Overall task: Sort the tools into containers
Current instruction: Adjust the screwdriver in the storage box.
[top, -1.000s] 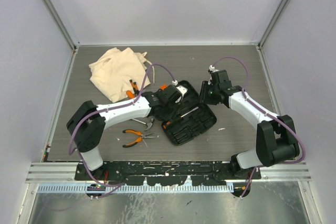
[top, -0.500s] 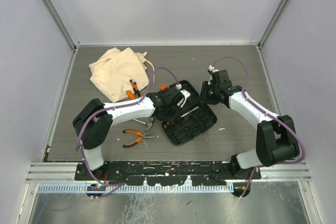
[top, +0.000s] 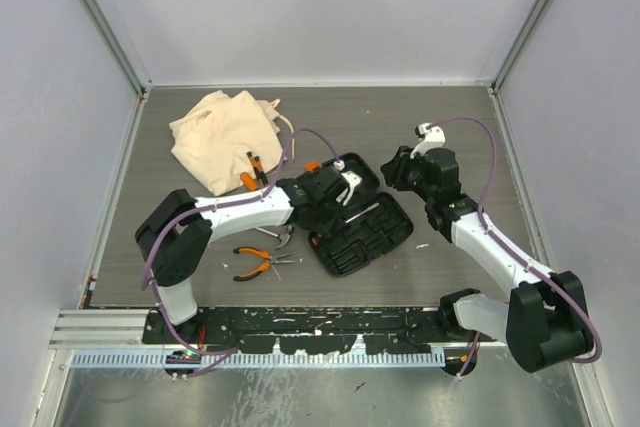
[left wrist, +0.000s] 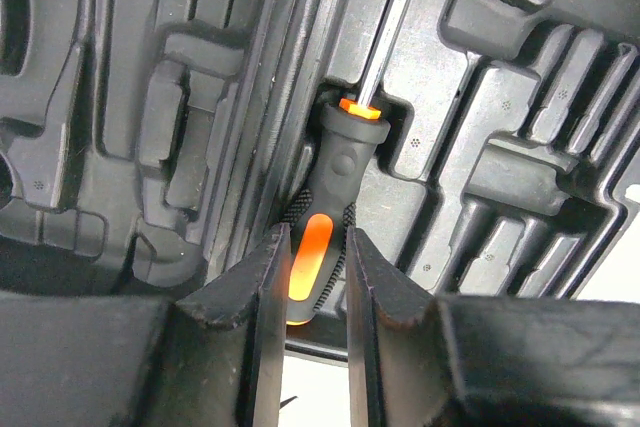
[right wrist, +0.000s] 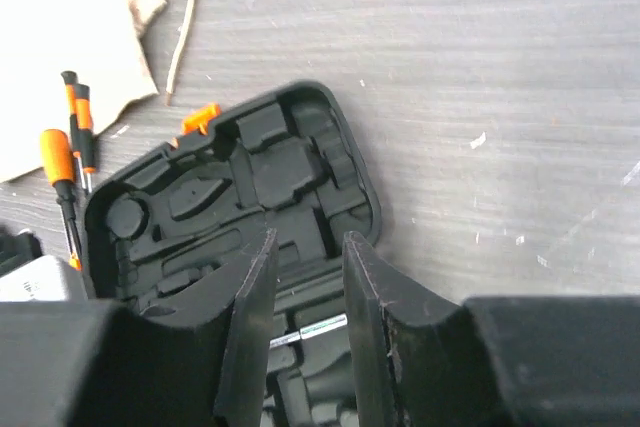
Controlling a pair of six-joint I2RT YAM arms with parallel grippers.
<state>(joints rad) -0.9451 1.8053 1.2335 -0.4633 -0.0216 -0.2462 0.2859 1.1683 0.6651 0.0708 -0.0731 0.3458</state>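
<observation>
On the grey wood-grain desk [top: 440, 122] we find the left tool [left wrist: 310, 282] closed on the orange-and-black-handled screwdriver [left wrist: 330, 197] lying in the open black hard-plastic rectangular tool case [top: 368, 243], likely to seat it in its moulded slot, while the right tool [right wrist: 300, 287] hangs open, empty, above that case.

Open tool case [right wrist: 270, 162] beneath end effector [right wrist: 307, 247]

Left end effector [left wrist: 315, 234] has closed around the screwdriver [left wrist: 337, 162] handle.
</observation>
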